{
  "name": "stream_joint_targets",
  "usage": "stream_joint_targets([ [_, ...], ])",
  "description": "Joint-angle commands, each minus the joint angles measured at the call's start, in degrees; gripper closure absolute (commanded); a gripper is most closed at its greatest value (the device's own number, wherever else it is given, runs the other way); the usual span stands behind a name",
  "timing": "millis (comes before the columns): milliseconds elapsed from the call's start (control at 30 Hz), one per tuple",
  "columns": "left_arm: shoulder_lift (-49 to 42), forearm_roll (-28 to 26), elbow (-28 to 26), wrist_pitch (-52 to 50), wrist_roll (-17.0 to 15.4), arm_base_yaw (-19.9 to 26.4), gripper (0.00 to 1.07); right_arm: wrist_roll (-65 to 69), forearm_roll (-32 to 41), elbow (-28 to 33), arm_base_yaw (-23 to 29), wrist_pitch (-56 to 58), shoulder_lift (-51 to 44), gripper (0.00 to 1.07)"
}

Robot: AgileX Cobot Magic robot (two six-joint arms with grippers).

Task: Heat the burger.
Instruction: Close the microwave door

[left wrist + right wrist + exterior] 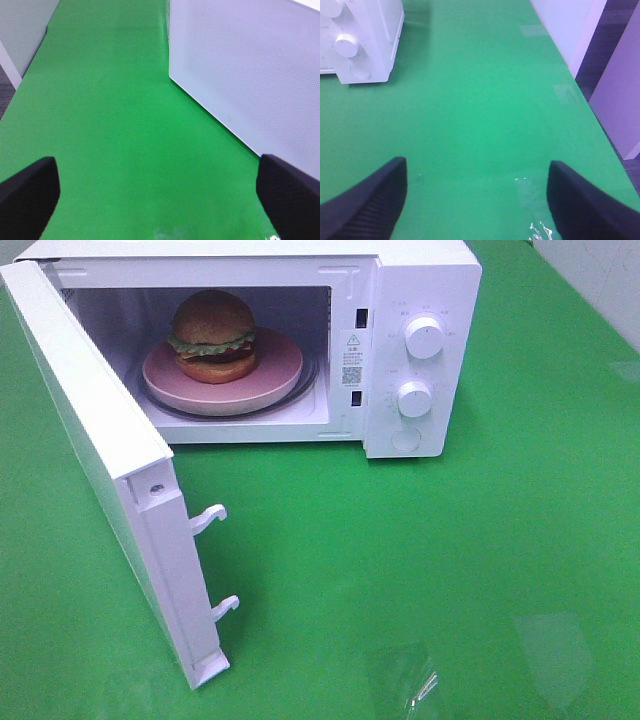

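While the burger (213, 337) sits in the microwave (450, 285), the left end effector (156, 167) and right end effector (477, 170) (both empty) hover wide.

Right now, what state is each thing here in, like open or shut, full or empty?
Door: swung wide open.
Plate: lying flat inside the microwave.
Burger: whole, sitting upright on the plate.
Left claw: open, holding nothing.
Right claw: open, holding nothing.
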Motion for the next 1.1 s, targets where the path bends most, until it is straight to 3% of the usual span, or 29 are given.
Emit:
stream_joint_targets([
  [33, -1.03, -0.17, 0.11, -0.40, -0.34, -0.34, 0.07, -0.46, 0.57, 0.06, -0.34, -0.57, -1.49, 0.31],
  [233, -0.86, -0.17, 0.11, -0.40, -0.34, -0.34, 0.07, -4.87, 4.47, 0.17, -0.17, -0.74, -1.49, 0.31],
  [1100, -0.86, -0.17, 0.11, -0.40, -0.34, -0.34, 0.07, -4.87, 4.47, 0.17, -0.17, -0.74, -1.49, 0.31],
])
